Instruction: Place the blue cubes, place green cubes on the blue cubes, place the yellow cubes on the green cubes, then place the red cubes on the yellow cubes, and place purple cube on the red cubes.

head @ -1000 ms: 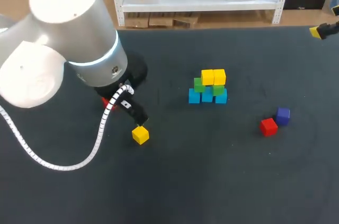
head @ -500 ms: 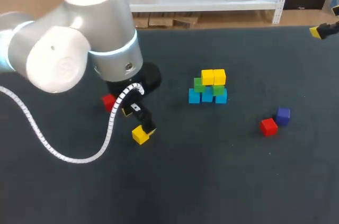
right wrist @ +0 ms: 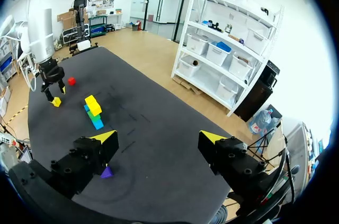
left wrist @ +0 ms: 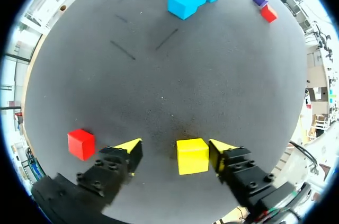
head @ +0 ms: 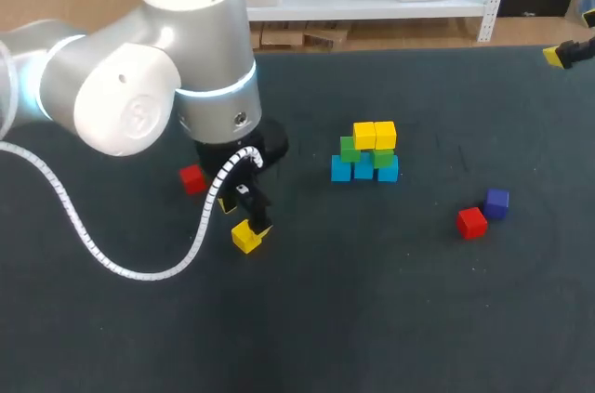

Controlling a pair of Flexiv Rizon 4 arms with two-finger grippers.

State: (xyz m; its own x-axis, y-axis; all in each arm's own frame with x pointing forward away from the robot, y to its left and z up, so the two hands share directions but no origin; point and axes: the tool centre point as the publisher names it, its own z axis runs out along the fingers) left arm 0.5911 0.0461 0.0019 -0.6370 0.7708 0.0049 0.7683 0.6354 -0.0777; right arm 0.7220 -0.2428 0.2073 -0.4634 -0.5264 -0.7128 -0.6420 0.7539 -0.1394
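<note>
Now, loose yellow cube (left wrist: 192, 155): on the table (head: 372, 319), well apart from the stack, between the fingers of the left gripper (left wrist: 175, 150) but off-centre, close against one finger with a clear gap to the other
Cube's heading: no long axis, all sides equal; sits flat on one face, upright; in the head view its sides are skewed against the table's edges; in the left wrist view its side faces look roughly square to the finger pads
Left gripper: fingers spread wide astride the cube, not pinching it; low over the table
Step in hand: judged to be the grasp of this yellow cube for the yellow layer
Next move calls for: a small sideways shift to centre the cube, or a slow close that lets the far finger come in without knocking the cube round; then a lift and a carry to the stack
Stack (head: 364, 153): blue cubes (head: 363, 170) in a row at the base, green cubes (head: 350, 149) on them, two yellow ones on top; little spare footing, so placing will want a soft, level release
Near red cube (head: 192, 179): just beside the left gripper, on the side away from the stack
Far red cube (head: 471, 222): near the purple cube (head: 496, 203), both loose, well apart from the stack
Right gripper (right wrist: 153, 142): fingers spread, nothing between them, out at the table's far corner
</note>
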